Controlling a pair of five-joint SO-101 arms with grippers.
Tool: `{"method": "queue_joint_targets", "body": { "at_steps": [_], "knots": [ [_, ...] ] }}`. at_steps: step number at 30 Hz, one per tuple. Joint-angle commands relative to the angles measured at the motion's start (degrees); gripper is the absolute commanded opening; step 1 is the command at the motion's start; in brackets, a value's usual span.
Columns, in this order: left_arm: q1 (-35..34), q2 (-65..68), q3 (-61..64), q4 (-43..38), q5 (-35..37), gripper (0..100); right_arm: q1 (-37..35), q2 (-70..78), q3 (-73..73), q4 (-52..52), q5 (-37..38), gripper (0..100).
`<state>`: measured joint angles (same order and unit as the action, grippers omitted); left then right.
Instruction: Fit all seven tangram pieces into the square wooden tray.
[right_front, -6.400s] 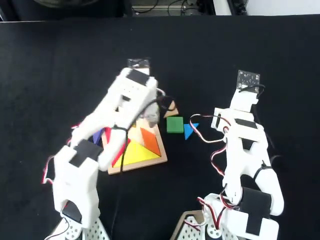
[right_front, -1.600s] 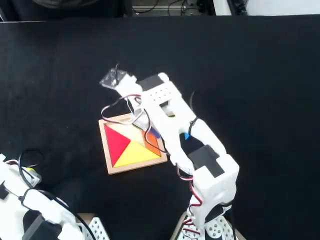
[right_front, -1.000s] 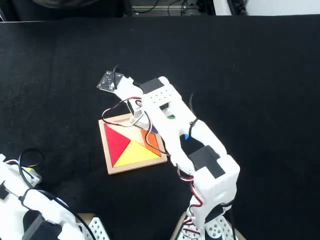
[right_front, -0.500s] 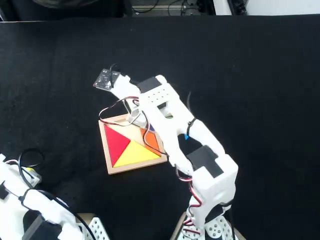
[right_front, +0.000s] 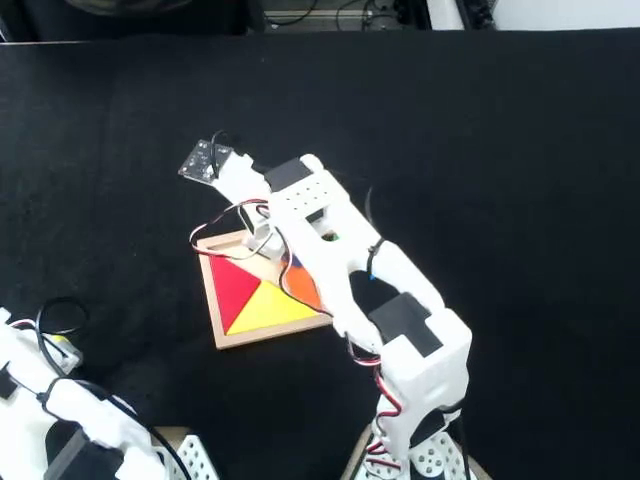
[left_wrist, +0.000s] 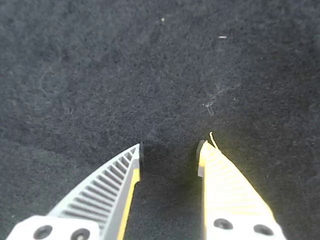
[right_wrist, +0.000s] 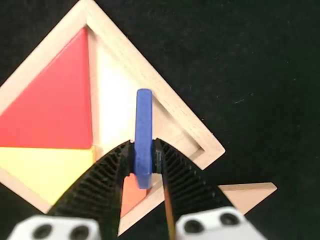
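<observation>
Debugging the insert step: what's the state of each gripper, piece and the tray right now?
right gripper: shut on blue piece, over tray
blue piece: on edge, not seated
left gripper: open, empty
tray: partly filled
red piece: seated
yellow piece: seated
orange piece: seated
wooden triangle: lying flat outside tray

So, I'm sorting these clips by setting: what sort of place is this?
Probably a robotics lab bench: a table under black cloth, white robot arms mounted at its near edge, and loose cables beyond the far edge. The right gripper holds a blue piece over the wooden tray.
</observation>
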<state>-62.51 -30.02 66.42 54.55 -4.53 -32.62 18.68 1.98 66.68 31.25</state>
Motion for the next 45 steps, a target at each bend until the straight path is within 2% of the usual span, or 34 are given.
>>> {"method": "queue_joint_targets", "body": {
  "at_steps": [1,10,27,36,38,43,45],
  "knots": [
    [1.1,-1.14,-0.4,-0.53,-0.18,20,1.23,-0.66,-4.62,0.35,0.18,1.1],
    [1.1,-1.14,-0.4,-0.53,-0.18,20,2.29,4.35,-5.76,-0.62,0.26,1.1],
    [1.1,-1.14,-0.4,-0.53,-0.18,20,1.23,2.68,-5.49,5.36,0.26,1.1],
    [1.01,-1.14,-0.4,-0.53,-0.18,20,1.23,2.68,-5.49,5.19,1.67,1.6],
    [1.01,-1.14,-0.4,-0.53,-0.18,20,1.41,2.68,-5.32,5.19,1.41,4.8],
    [1.01,-1.14,-0.4,-0.53,-0.18,20,1.58,2.59,-5.32,5.36,-1.32,24.2],
    [1.01,-1.14,-0.4,-0.53,-0.18,20,1.58,2.33,-5.67,5.27,-1.23,25.2]
  ]
}}
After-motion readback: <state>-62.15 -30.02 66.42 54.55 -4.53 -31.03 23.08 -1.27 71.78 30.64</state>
